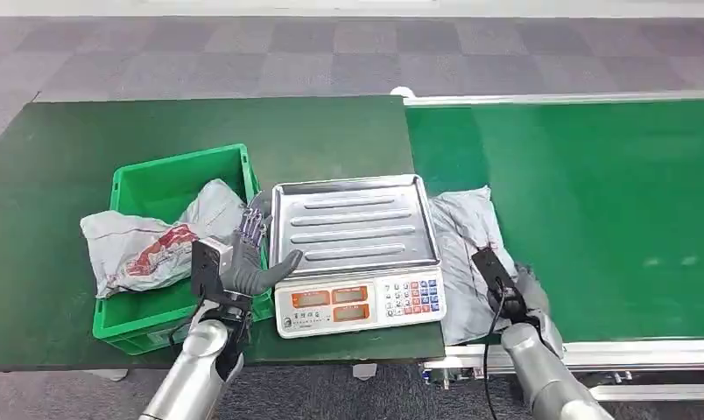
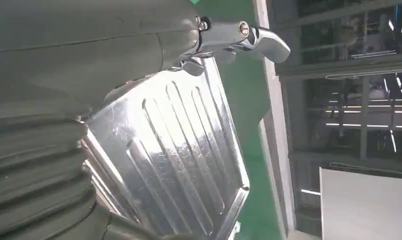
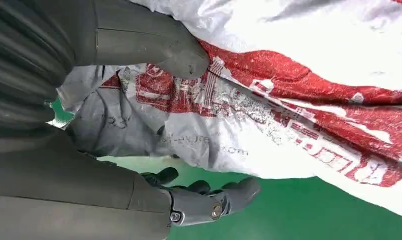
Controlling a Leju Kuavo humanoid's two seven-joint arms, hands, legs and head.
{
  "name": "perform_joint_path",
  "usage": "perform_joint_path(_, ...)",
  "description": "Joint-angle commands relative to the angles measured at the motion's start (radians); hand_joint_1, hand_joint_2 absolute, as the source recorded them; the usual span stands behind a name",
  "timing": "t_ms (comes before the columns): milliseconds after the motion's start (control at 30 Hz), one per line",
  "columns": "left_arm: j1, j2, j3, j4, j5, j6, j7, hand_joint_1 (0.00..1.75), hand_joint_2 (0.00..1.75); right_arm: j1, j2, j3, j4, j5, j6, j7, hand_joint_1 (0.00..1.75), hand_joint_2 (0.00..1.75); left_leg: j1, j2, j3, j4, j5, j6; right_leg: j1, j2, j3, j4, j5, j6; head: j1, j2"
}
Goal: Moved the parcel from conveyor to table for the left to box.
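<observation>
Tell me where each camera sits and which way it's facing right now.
Head view: high on the body, looking down at the scale, green crate and both hands.
Left wrist: behind the left hand, facing the scale's steel pan, shared with head.
Right wrist: behind the right hand, facing the grey parcel, also seen by head.

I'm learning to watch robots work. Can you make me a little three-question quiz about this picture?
1. True or false: the tray of the scale has a parcel on it.
2. Where does the red-printed parcel lie? A) in the green crate B) on the floor C) on the scale
3. What is the right hand at?

Key:
1. False, the tray is bare.
2. A
3. The grey parcel on the conveyor, its thumb on the bag. The left hand holds nothing.
</observation>
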Motion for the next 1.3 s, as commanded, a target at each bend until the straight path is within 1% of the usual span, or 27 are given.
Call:
perform_joint_path(33,-0.043,0.016,-0.02,0.057,0.001,-0.012,0.006,0.0,1.75,0.031,0.052,-0.052,0.129,-0.008,0.061,-0.052,0.0,1.75,0.001,-0.002,0.003,-0.004,0.002,0.0,0.001,-0.003,0.004,-0.004,0.001,-0.001,0.0,0.0)
perform_joint_path(200,-0.043,0.015,-0.021,0.056,0.001,-0.011,0.006,0.0,1.75,0.03,0.052,-0.052,0.129,-0.008,0.062,-0.052,0.0,1.75,0.001,0.001,0.006,-0.001,-0.001,0.0,0.001,-0.001,0.005,-0.002,0.0,-0.001,0.0,0.0)
perform_joint_path(467,-0.043,0.015,-0.021,0.056,0.001,-0.011,0.006,0.0,1.75,0.03,0.052,-0.052,0.129,-0.008,0.062,-0.052,0.0,1.75,0.001,0.001,0.008,-0.002,0.0,0.0,0.001,0.0,0.007,-0.003,0.001,-0.001,0.0,0.0)
perform_joint_path(567,-0.045,0.017,-0.024,0.059,0.001,-0.018,0.004,0.0,1.75,0.028,0.051,-0.081,0.119,-0.047,0.075,-0.115,0.0,1.75,0.001,0.002,0.008,-0.002,0.0,0.0,0.001,0.0,0.007,-0.002,0.001,-0.001,0.0,0.0)
perform_joint_path(600,-0.048,0.018,-0.025,0.065,0.001,-0.021,0.002,0.0,1.75,0.023,0.055,-0.115,0.115,-0.091,0.09,-0.161,0.0,1.75,0.001,0.001,0.008,-0.003,0.001,0.001,0.001,-0.002,0.007,-0.003,0.001,-0.001,0.0,0.0)
perform_joint_path(633,-0.053,0.018,-0.027,0.071,0.001,-0.023,-0.002,0.0,1.75,0.017,0.055,-0.129,0.114,-0.123,0.115,-0.223,0.05,1.75,0.001,0.001,0.008,-0.002,0.0,0.001,0.001,-0.001,0.007,-0.003,0.001,-0.001,0.0,0.0)
perform_joint_path(667,-0.057,0.019,-0.028,0.077,-0.001,-0.026,-0.008,0.0,1.75,0.009,0.059,-0.157,0.106,-0.171,0.147,-0.293,1.75,1.75,0.001,0.002,0.008,-0.001,0.0,0.0,0.001,0.0,0.007,-0.002,0.0,-0.001,0.0,0.0)
perform_joint_path(733,-0.061,0.022,-0.029,0.082,-0.003,-0.03,-0.021,0.0,1.75,-0.005,0.07,-0.204,0.083,-0.265,0.247,-0.426,1.75,1.75,0.001,0.003,0.007,-0.001,-0.001,0.0,0.001,0.001,0.006,-0.002,0.001,0.0,0.0,0.0)
perform_joint_path(767,-0.062,0.023,-0.026,0.083,-0.003,-0.03,-0.024,0.0,1.75,-0.011,0.071,-0.195,0.078,-0.265,0.247,-0.451,1.75,1.75,0.0,0.004,0.007,-0.002,0.0,0.0,0.0,0.001,0.006,-0.003,0.002,0.0,0.0,0.0)
perform_joint_path(800,-0.061,0.023,-0.023,0.081,-0.004,-0.029,-0.028,0.0,1.75,-0.02,0.075,-0.191,0.063,-0.292,0.255,-0.502,1.75,1.75,0.0,0.006,0.007,-0.001,-0.001,0.0,0.0,0.003,0.005,-0.001,0.001,0.0,0.0,0.0)
perform_joint_path(833,-0.06,0.024,-0.023,0.079,-0.005,-0.03,-0.03,0.0,1.75,-0.026,0.078,-0.189,0.055,-0.298,0.256,-0.516,1.75,1.75,0.0,0.006,0.006,-0.004,0.002,0.001,0.0,0.003,0.004,-0.004,0.003,-0.001,0.0,0.0)
perform_joint_path(867,-0.058,0.025,-0.022,0.075,-0.006,-0.031,-0.031,0.0,1.75,-0.029,0.08,-0.19,0.042,-0.31,0.246,-0.536,1.75,1.75,0.0,0.01,0.007,-0.001,-0.001,0.0,0.0,0.007,0.004,-0.001,0.003,-0.001,0.0,0.0)
perform_joint_path(1000,-0.048,0.031,-0.017,0.065,-0.009,-0.035,-0.037,0.0,1.75,-0.035,0.084,-0.17,-0.01,-0.361,0.253,-0.576,1.75,1.75,0.0,0.01,0.004,-0.001,-0.001,0.0,0.0,0.007,0.0,0.0,0.003,-0.001,0.0,0.0)
perform_joint_path(1133,-0.04,0.028,-0.012,0.048,-0.012,-0.04,-0.04,0.0,1.75,-0.031,0.072,-0.154,-0.029,-0.382,0.26,-0.575,1.75,1.75,0.0,0.009,0.004,-0.001,-0.001,-0.001,0.0,0.007,0.0,0.001,0.003,-0.001,0.0,0.0)
perform_joint_path(1300,-0.031,0.027,-0.001,0.033,-0.019,-0.046,-0.036,0.0,1.75,-0.022,0.058,-0.141,-0.044,-0.445,0.259,-0.586,1.75,1.75,-0.001,0.006,0.002,-0.002,0.0,-0.001,0.0,0.005,-0.001,0.0,0.002,-0.002,0.0,0.0)
